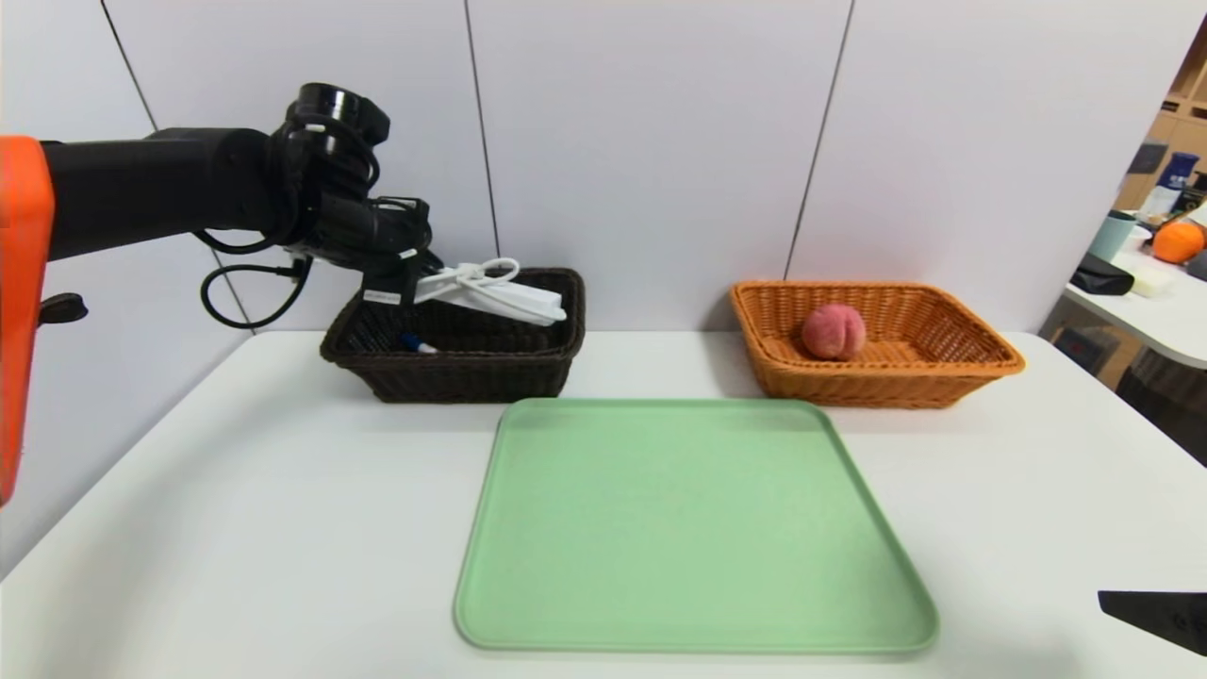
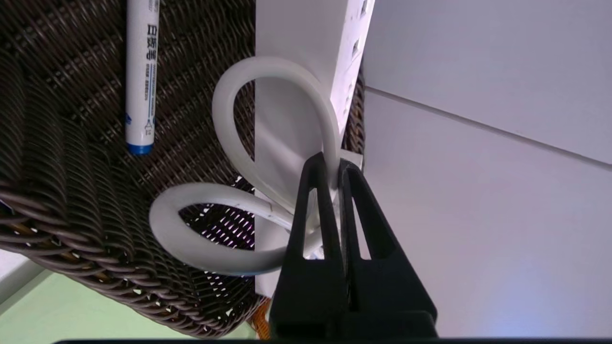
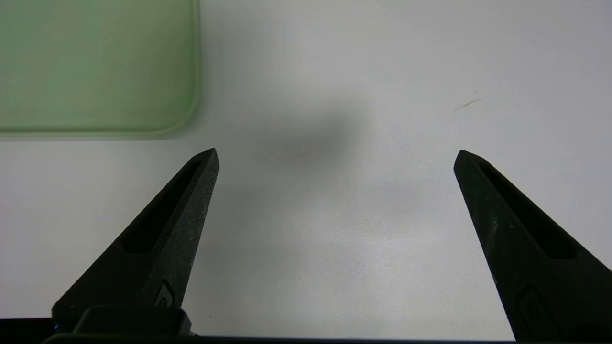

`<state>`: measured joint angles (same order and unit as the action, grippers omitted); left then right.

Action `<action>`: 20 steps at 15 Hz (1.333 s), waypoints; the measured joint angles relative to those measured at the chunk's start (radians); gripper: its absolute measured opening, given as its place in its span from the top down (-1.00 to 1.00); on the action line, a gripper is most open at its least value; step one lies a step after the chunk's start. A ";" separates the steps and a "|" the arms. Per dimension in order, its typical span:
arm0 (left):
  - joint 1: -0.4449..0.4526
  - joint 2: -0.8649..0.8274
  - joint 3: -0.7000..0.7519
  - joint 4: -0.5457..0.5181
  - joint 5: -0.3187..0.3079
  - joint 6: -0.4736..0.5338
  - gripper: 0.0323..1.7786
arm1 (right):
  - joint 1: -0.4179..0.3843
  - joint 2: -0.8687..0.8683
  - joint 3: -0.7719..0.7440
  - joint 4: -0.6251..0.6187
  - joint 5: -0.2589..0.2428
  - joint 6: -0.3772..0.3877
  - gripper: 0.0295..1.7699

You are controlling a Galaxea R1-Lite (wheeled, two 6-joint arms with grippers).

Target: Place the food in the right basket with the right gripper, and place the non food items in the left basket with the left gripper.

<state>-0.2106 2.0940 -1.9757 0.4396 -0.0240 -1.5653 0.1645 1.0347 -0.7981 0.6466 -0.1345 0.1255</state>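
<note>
One item left: power strip (image 1: 500, 294) pinched at its cord by closed left gripper (image 2: 333, 168), hanging above left basket (image 1: 528, 368) for dropping beside marker (image 2: 141, 76). Right gripper (image 3: 334, 157) spread wide, idle.

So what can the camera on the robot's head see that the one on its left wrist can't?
Only the head view shows the peach lying in the orange basket and a corner of the parked right gripper.

Only the left wrist view shows the printing on the marker and that the left gripper is shut on the cord, not on the block itself.

Both show the power strip hanging over the dark basket, the marker inside that basket, and the tray.
</note>
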 joint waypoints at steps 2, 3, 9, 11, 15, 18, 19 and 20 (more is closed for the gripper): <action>0.009 0.016 0.000 0.000 -0.002 -0.019 0.96 | 0.000 0.004 0.000 0.000 0.000 -0.001 -0.92; 0.011 0.023 0.000 0.000 -0.002 -0.022 0.96 | 0.000 0.006 -0.001 0.000 0.000 -0.001 -0.92; 0.014 0.036 0.000 -0.007 -0.005 -0.022 0.29 | 0.000 0.020 0.002 0.000 0.002 -0.003 -0.92; 0.012 0.030 -0.001 -0.007 -0.007 -0.020 0.01 | 0.000 0.023 0.003 0.000 0.002 -0.004 -0.92; 0.011 0.006 -0.001 -0.001 -0.007 -0.007 -0.36 | 0.001 0.023 -0.001 -0.001 0.002 -0.006 -0.92; -0.016 -0.052 0.000 0.002 -0.008 0.097 -0.54 | 0.001 0.020 -0.024 -0.002 0.000 -0.006 -0.92; -0.031 -0.077 0.000 0.003 -0.006 0.174 -0.59 | 0.001 0.019 -0.041 -0.001 -0.001 -0.006 -0.92; -0.043 -0.099 0.000 0.003 0.000 0.250 -0.62 | 0.001 0.018 -0.060 -0.001 -0.001 -0.006 -0.92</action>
<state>-0.2538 1.9951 -1.9762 0.4426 -0.0238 -1.3151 0.1653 1.0526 -0.8577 0.6451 -0.1355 0.1191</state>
